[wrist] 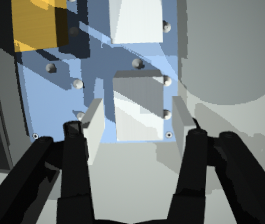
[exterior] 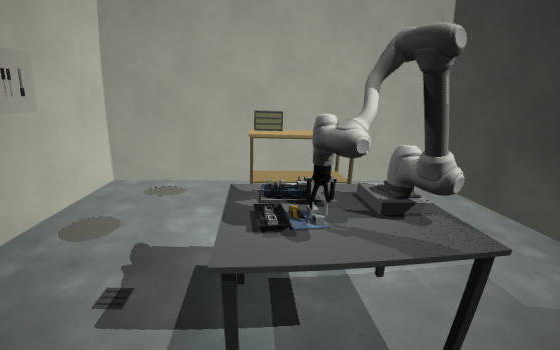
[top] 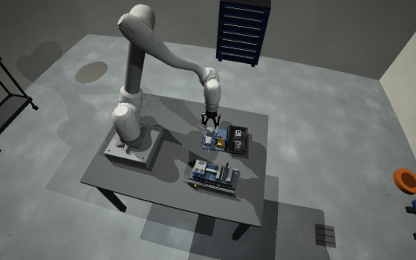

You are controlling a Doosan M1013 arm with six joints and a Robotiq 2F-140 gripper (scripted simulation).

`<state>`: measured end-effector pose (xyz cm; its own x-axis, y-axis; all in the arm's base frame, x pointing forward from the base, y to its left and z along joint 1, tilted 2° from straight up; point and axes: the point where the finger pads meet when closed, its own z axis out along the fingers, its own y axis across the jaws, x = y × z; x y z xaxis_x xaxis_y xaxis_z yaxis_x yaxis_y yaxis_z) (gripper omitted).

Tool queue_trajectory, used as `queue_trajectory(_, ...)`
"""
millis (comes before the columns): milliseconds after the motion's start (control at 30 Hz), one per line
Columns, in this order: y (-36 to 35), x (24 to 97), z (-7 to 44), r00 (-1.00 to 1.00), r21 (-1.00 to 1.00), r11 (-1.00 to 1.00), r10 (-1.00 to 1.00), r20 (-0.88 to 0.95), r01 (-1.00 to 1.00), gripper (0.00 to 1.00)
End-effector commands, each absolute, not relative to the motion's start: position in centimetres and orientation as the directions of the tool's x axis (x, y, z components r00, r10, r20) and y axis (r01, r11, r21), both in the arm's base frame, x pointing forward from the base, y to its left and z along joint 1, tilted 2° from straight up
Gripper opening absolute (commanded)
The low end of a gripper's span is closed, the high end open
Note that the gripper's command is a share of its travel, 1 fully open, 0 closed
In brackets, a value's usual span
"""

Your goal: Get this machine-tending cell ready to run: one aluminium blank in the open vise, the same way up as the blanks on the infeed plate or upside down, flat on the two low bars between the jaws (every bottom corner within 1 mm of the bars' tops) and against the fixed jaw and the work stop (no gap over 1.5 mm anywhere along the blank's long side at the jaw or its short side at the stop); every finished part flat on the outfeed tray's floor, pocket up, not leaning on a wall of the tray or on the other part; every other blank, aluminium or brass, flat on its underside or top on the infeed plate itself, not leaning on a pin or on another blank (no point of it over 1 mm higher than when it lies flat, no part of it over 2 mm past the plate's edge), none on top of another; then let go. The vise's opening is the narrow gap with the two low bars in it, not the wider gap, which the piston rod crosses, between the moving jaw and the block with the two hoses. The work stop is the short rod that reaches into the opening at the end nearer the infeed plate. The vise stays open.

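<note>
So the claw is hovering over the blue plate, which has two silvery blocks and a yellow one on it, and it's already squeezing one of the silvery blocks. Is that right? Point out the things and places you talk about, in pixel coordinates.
Not quite: the wrist view shows the claw [top: 211, 125] [exterior: 321, 202] [wrist: 139, 131] open, a gap on each side of the nearer silvery block [wrist: 139, 112]. The rest is right.

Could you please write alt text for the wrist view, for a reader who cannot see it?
The open black claw, with pale flat fingertips, straddles a silver-grey rectangular block without touching it. The block lies on a blue plate with small round pins, near a second pale block and a yellow block at the top left.
</note>
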<state>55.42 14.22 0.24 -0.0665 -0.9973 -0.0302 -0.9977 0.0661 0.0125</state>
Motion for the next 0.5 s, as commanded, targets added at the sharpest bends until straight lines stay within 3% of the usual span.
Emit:
queue_trajectory(0,14.42,55.21,-0.25,-0.069,0.017,0.068,-0.997,-0.033,-0.998,0.40)
queue_trajectory(467,14.44,55.20,-0.88,-0.069,0.017,0.068,-0.997,-0.033,-0.998,0.40)
